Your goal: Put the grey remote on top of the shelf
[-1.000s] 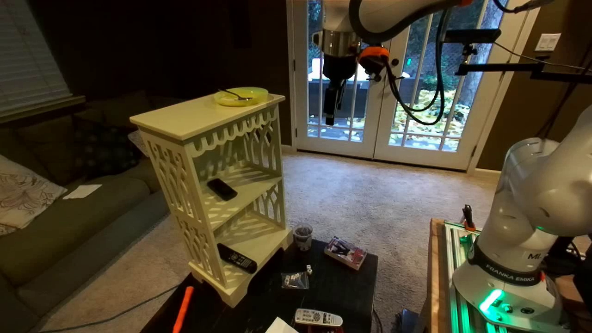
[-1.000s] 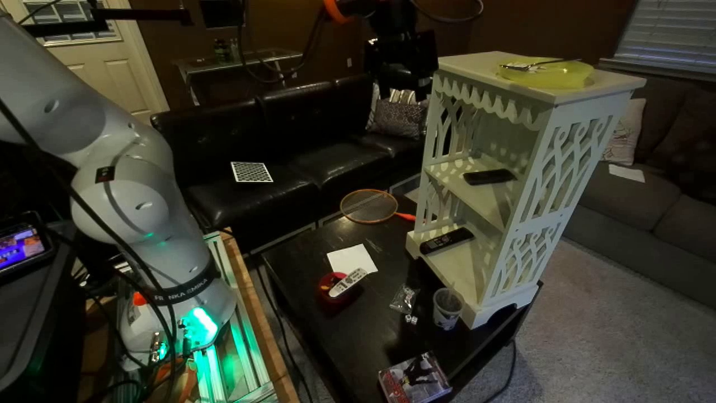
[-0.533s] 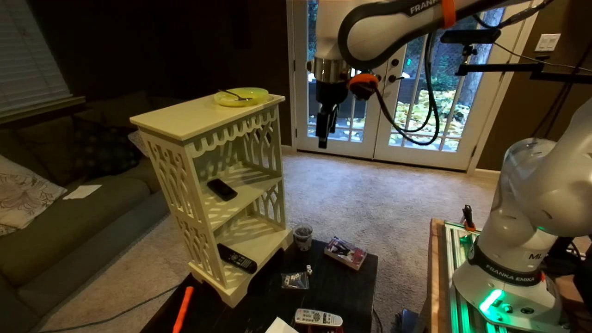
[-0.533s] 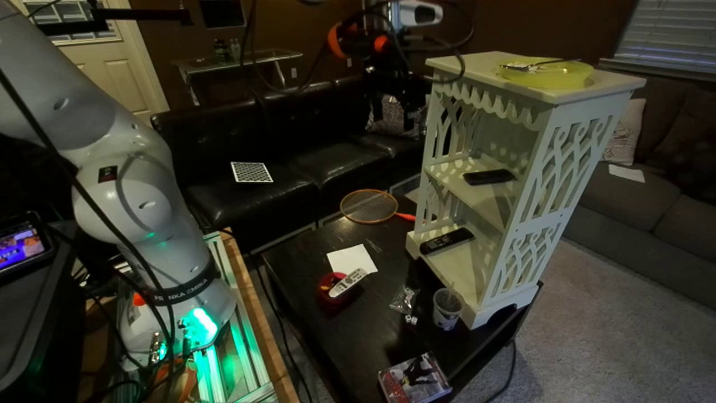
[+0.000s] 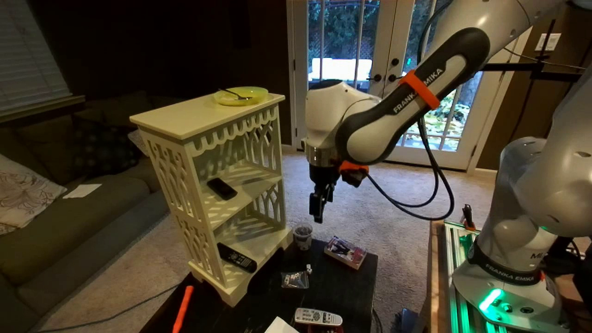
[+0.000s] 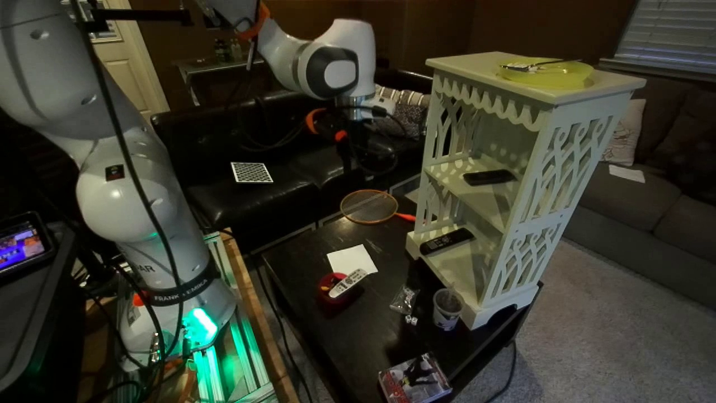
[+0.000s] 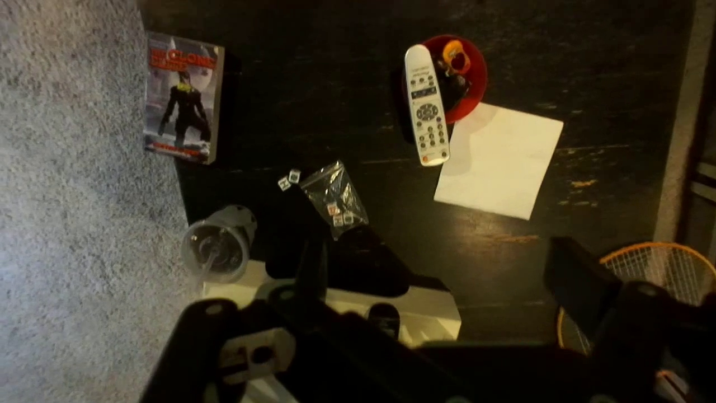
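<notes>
The grey remote (image 7: 428, 106) lies across the rim of the bowl (image 7: 475, 84) on the table (image 7: 335, 101), well apart from the shelf (image 5: 178, 119), and it covers some part of the bowl and of what is inside. In the wrist view its long axis runs nearly from top to bottom, with a slight lean; the end with the orange button (image 7: 425, 159) points down, to the side where the shelf is, and reaches the edge of the paper (image 7: 503, 162). Whether this end also touches the paper, I cannot tell. In an exterior view the grey remote (image 6: 348, 282) slants from lower left to upper right. In an exterior view where the grey remote (image 5: 318, 317) lies almost sideways, the bottom edge cuts the bowl and the paper.

The claw (image 7: 439, 263) hangs in the air and is spread, with its two fingers (image 7: 316, 268) well apart; they are dark and not sharp in the wrist view. In an exterior view they are also hard to make out, because they are dark before the sofa (image 6: 246, 204). In the wrist view only a part of the shelf shows behind the claw, a black remote (image 7: 384, 317) shows just one end, and the racket (image 7: 660, 268) is partly covered.
</notes>
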Available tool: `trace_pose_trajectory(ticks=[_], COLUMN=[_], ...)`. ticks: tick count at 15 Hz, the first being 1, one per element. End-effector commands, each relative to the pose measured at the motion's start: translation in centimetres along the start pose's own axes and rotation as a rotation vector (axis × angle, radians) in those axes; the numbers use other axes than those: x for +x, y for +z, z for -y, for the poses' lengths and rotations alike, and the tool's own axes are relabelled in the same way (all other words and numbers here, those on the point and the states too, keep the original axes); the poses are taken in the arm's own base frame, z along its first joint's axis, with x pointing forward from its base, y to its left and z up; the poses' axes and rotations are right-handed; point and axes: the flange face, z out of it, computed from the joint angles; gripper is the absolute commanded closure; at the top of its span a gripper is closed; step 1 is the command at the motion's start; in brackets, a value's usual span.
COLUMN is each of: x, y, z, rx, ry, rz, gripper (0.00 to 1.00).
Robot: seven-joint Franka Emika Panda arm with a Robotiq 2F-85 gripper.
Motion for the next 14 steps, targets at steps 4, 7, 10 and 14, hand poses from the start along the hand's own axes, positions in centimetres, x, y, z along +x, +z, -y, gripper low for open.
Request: trace_pose_trajectory(ticks=[4,7,10,14], x=[-2.3,-2.9,-2.4,-2.8], y=[8.3,12.1,12.0,15.9], z=[3.2,3.7,3.7,3.6], rx=[-0.038,-0.044,-0.041,-0.033], ry=[0.024,0.029,0.031,0.014], rz=[0.183,0.272,0.269,0.149], gripper=[0.0,0.0,0.0,0.0])
